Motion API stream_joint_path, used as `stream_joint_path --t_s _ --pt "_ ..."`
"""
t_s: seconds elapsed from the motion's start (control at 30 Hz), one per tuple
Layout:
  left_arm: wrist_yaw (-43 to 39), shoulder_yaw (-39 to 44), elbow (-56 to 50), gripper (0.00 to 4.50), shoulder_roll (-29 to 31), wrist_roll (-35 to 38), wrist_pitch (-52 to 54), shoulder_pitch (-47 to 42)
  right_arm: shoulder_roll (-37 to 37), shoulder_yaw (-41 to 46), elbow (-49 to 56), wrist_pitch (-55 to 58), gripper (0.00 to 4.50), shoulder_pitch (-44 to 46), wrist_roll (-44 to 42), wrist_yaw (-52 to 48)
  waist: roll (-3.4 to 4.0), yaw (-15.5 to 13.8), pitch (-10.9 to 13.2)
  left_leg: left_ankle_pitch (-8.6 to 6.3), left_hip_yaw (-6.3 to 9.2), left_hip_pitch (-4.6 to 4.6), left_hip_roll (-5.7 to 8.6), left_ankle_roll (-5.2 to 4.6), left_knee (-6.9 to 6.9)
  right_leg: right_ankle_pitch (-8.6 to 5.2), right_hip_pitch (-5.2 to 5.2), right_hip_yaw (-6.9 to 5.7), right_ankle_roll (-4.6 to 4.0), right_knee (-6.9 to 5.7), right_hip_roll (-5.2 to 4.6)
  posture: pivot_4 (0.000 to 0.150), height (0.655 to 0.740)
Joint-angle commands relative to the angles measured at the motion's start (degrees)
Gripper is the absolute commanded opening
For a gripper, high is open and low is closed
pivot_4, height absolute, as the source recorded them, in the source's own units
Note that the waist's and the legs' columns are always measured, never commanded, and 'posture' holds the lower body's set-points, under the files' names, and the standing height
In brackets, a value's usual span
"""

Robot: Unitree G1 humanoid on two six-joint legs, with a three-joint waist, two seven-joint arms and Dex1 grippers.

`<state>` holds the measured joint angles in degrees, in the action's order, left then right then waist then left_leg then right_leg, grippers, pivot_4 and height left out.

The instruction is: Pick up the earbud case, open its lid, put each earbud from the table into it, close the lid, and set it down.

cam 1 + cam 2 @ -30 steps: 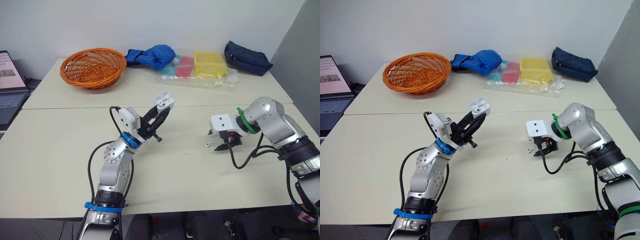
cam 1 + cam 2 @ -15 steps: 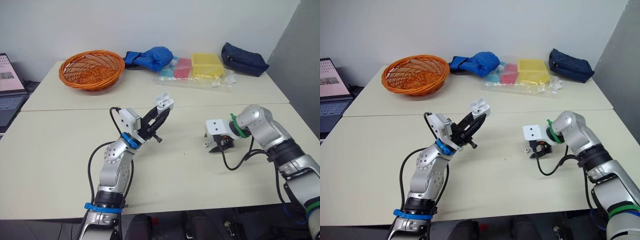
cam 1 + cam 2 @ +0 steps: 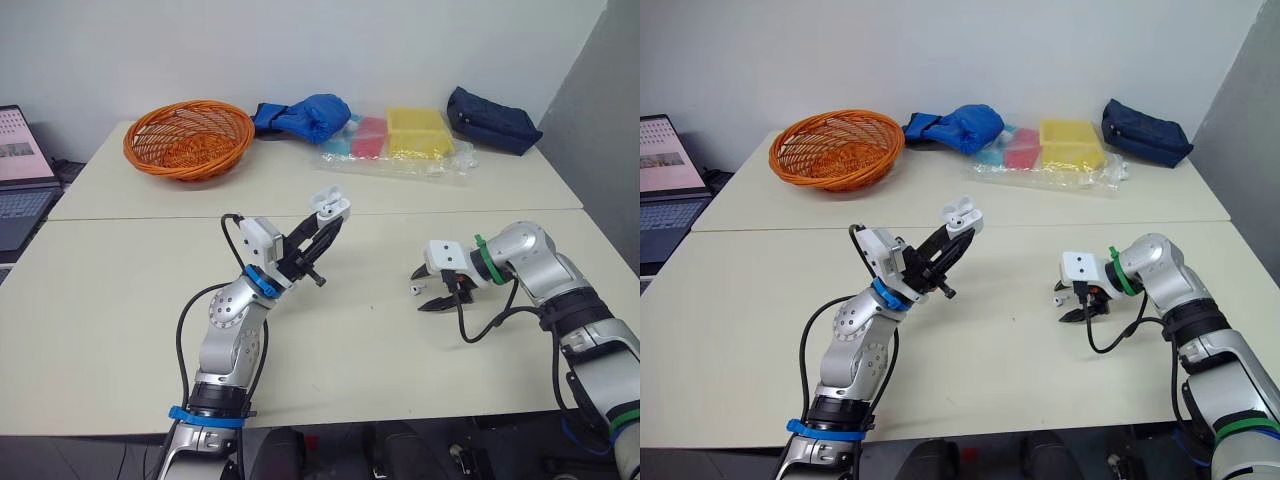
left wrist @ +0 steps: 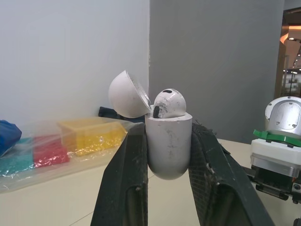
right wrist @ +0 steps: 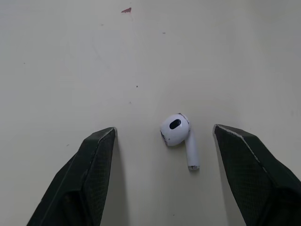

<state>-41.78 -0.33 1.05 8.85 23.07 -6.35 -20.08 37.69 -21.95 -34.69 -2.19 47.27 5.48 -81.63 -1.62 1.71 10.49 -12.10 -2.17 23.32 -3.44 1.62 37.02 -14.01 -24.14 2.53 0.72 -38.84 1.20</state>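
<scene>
My left gripper (image 3: pixel 325 229) is raised above the table's middle, shut on a white earbud case (image 4: pixel 168 145). The case's lid (image 4: pixel 128 94) is flipped open and one white earbud (image 4: pixel 169 102) sits in it. A second white earbud (image 5: pixel 178 136) lies on the table to the right. My right gripper (image 3: pixel 430 289) hangs just over it, open, with a finger on either side of the earbud (image 3: pixel 413 290) and not touching it.
An orange wicker basket (image 3: pixel 187 137) stands at the back left. Blue cloth (image 3: pixel 303 113), a clear bag with coloured boxes (image 3: pixel 398 140) and a dark blue pouch (image 3: pixel 492 118) line the far edge. A laptop (image 3: pixel 20 170) is off the table's left.
My right gripper has shifted slightly and now straddles the earbud on the table. The left gripper has kept the open case still. The camera has moved a little.
</scene>
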Motion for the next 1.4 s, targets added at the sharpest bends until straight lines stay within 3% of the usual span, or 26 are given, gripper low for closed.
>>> stream_joint_path --t_s 0.03,0.2,0.3,0.53,0.57,0.8,0.93,1.07,1.17,1.3,1.4 --pt "0.03 0.24 -1.66 0.77 0.29 0.31 -0.53 -1.15 -0.59 0.82 -1.83 -0.74 3.47 1.49 0.66 0.97 0.00 0.03 0.00 0.00 0.01 -0.01 0.00 0.00 0.00 0.00 0.01 0.00 0.00 -0.01 0.00 0.150 0.7400" --pt "0.20 0.14 -2.03 0.77 0.22 0.32 -0.41 -0.79 -1.20 0.81 -3.28 -1.15 3.47 1.77 1.01 1.46 0.00 0.16 0.00 0.00 -0.03 -0.07 -0.01 0.00 0.00 0.00 0.03 0.04 0.00 -0.03 0.01 0.150 0.7400" --pt "0.31 -0.02 -2.17 0.77 0.05 0.23 -0.49 -0.63 -1.36 0.81 -4.60 -1.82 2.94 1.87 1.40 1.82 0.00 0.17 0.00 0.00 -0.03 -0.08 -0.02 0.00 -0.01 0.00 0.04 0.04 0.00 -0.02 0.01 0.150 0.7400" --pt "0.40 -0.05 -2.09 0.77 -0.15 0.31 -0.33 -0.98 -2.18 1.17 -5.59 -1.99 0.61 2.56 1.22 2.16 0.00 0.17 0.00 0.00 -0.11 -0.27 -0.01 0.00 0.00 0.01 0.14 0.12 -0.01 -0.05 0.01 0.150 0.7400" --pt "0.39 -0.03 -2.02 0.77 -0.15 0.34 -0.31 -1.06 -2.24 1.15 -5.76 -2.10 0.45 2.63 1.23 2.19 0.00 0.17 0.00 0.00 -0.11 -0.27 -0.01 0.00 -0.01 0.01 0.14 0.12 -0.01 -0.05 0.01 0.150 0.7400" --pt "0.29 -0.08 -1.87 0.77 -0.19 0.36 -0.23 -1.25 -1.62 2.27 -4.00 -0.14 0.45 1.89 0.08 2.34 0.00 0.17 0.00 0.00 -0.14 -0.27 -0.02 0.00 -0.02 0.01 0.14 0.14 -0.01 -0.05 0.01 0.150 0.7400" --pt "0.54 -0.20 -2.37 0.77 -0.11 0.19 -0.08 -1.04 2.86 6.26 6.71 8.26 0.45 -2.96 -3.07 2.20 0.00 -0.12 0.00 0.00 -0.14 -0.21 -0.01 0.00 -0.04 0.01 0.10 0.14 -0.02 -0.04 0.00 0.150 0.7400" --pt "0.28 0.36 -2.82 0.77 0.61 0.48 -0.09 0.47 13.44 17.74 28.90 23.46 0.45 -18.30 -7.74 5.01 0.02 -0.88 0.01 -0.01 0.08 0.18 0.03 0.02 -0.09 -0.07 -0.04 -0.03 0.01 0.20 -0.09 0.150 0.7400" --pt "0.32 0.57 -3.42 0.77 0.84 0.62 0.21 1.14 21.47 25.43 37.44 27.46 0.45 -30.16 -8.88 5.60 0.04 -1.39 0.01 -0.06 0.10 0.32 0.11 0.07 -0.13 -0.24 -0.11 -0.06 0.07 0.30 -0.19 0.150 0.7400" --pt "0.30 0.49 -4.57 0.77 1.06 1.09 1.07 1.98 27.70 30.61 38.88 27.89 0.45 -39.26 -9.04 6.31 -0.01 -0.60 0.04 -0.09 0.03 0.19 0.14 0.10 -0.09 -0.28 -0.04 -0.05 0.08 0.32 -0.21 0.150 0.7400" --pt "0.24 -0.03 -5.38 0.77 0.78 1.32 1.53 3.17 31.55 29.93 33.61 20.59 0.45 -43.77 -5.98 6.87 -0.03 -0.05 0.05 -0.09 0.06 0.06 0.17 0.09 -0.08 -0.32 0.04 -0.05 -0.06 0.23 -0.21 0.150 0.7400"
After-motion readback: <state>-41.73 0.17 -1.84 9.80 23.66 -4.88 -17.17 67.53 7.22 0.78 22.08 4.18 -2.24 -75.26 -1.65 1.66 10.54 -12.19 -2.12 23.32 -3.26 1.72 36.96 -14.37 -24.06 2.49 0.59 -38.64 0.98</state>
